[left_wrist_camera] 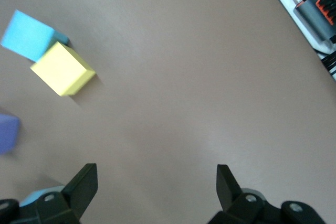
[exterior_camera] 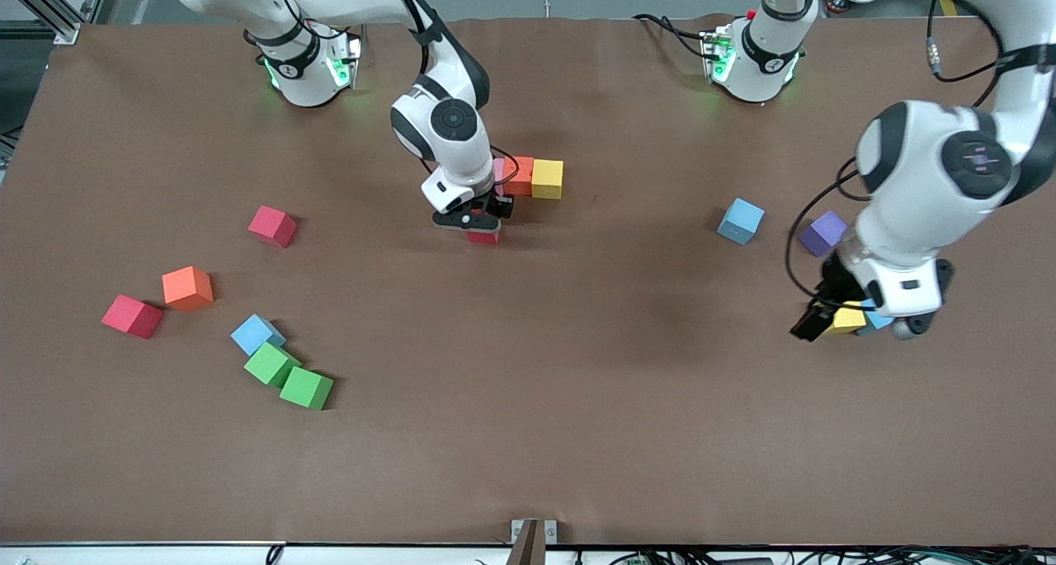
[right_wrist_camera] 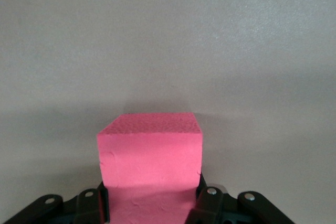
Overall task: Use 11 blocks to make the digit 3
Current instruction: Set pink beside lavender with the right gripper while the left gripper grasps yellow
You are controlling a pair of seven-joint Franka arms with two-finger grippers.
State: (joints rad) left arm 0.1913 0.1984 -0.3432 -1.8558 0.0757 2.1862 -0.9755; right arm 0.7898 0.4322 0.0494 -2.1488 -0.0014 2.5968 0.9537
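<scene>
Two pincers work over the brown counter. The right pincer is down near the counter's middle, its fingers closed narrowly on a red cube; the right wrist view shows that cube clamped between the two pads, its lower face at or just above the surface. Just beside this pincer, farther from the front camera, stands a short row: a pink cube mostly hidden by the arm, an orange cube touching it, and a yellow cube touching the orange one.

The left pincer hangs over the left arm's end of the counter with its jaws spread wide and nothing between them. Under it sit a second yellow cube and a blue cube, touching each other. A purple cube and another blue cube lie farther from the front camera, well apart from each other.

Toward the right arm's end lie the loose ones: two red cubes, an orange cube, a blue cube and two green cubes, the last three touching in a chain.
</scene>
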